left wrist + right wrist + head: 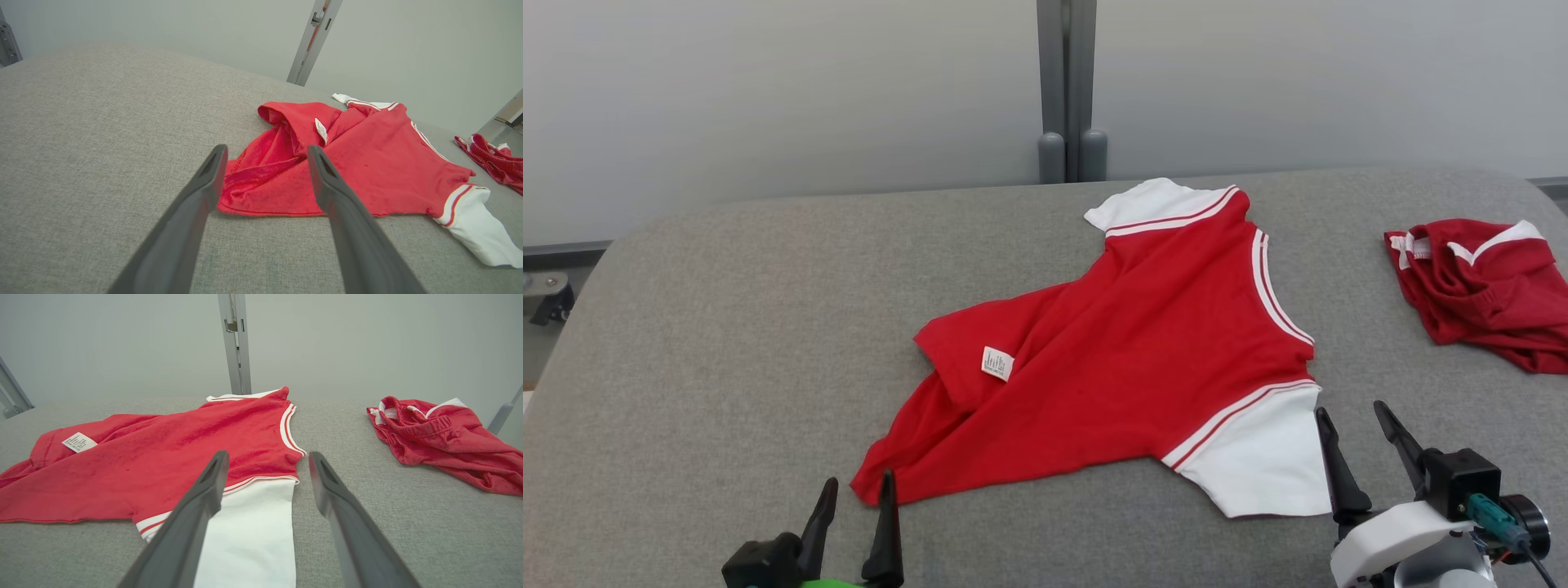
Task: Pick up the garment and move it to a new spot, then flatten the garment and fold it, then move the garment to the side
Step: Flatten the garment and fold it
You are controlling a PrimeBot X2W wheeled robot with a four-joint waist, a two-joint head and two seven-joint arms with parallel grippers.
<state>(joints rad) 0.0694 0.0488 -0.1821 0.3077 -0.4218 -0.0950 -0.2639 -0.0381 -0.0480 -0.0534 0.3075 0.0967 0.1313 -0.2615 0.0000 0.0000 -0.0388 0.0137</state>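
Just ahead of the left gripper [859, 480], its jaws spread wide and empty, lies the rumpled hem corner [907, 469] of the red shirt [1127, 351], spread on the grey table [727, 327]. It looks light, soft and limp, likely to sag when lifted; that corner and the white sleeve [1258, 465] seem the best holds. The right gripper [1351, 410], equally wide and empty, sits just beside that sleeve.
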